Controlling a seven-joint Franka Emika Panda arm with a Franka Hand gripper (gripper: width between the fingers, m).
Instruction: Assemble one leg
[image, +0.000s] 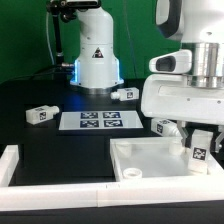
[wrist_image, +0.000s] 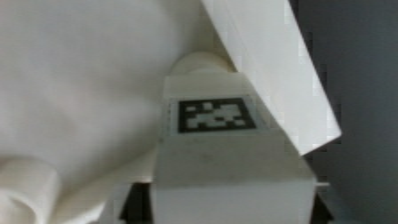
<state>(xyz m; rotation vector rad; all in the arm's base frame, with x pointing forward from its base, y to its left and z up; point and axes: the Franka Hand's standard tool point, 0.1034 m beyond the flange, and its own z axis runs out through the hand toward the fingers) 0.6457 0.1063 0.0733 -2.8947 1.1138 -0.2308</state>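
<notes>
My gripper (image: 199, 140) is shut on a white leg (image: 199, 152) whose square tag faces the camera. I hold the leg upright over the corner of the white tabletop (image: 146, 157) at the exterior view's right. In the wrist view the leg (wrist_image: 217, 150) sits between my two jaws, gripper (wrist_image: 221, 196), with its tip against the tabletop (wrist_image: 80, 80) beside the raised rim (wrist_image: 267, 60). The screw tip is hidden. Three other legs lie on the table: one at the left (image: 40, 115), one by the robot base (image: 125, 94), one behind the tabletop (image: 163, 127).
The marker board (image: 98, 121) lies flat in the middle of the black table. A white rail (image: 60, 192) runs along the table's front and left edges. The robot base (image: 97, 55) stands at the back.
</notes>
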